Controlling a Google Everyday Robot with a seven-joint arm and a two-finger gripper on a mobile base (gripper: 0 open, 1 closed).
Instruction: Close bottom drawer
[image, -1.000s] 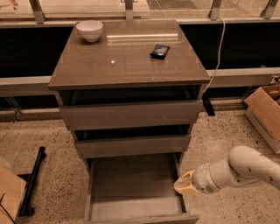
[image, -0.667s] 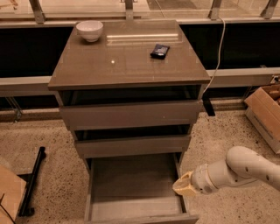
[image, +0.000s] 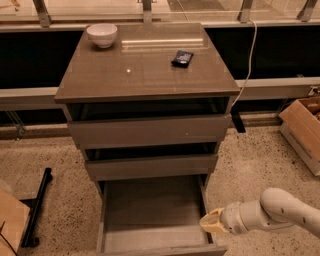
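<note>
You're at the approach: the bottom drawer (image: 152, 215) stands fully out, your hand (image: 211, 223), closed, sits by its right wall; next, swing to the front and push.

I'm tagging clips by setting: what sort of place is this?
Probably an office or lab hall: speckled floor, cardboard box, drawer cabinet by a railing. The end effector hangs at the right side of the open bottom drawer.

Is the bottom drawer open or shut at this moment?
Open. The grey-brown wooden bottom drawer is pulled far out of the cabinet, its grey inside exposed. The cream-tipped gripper sits by its right wall.
</note>
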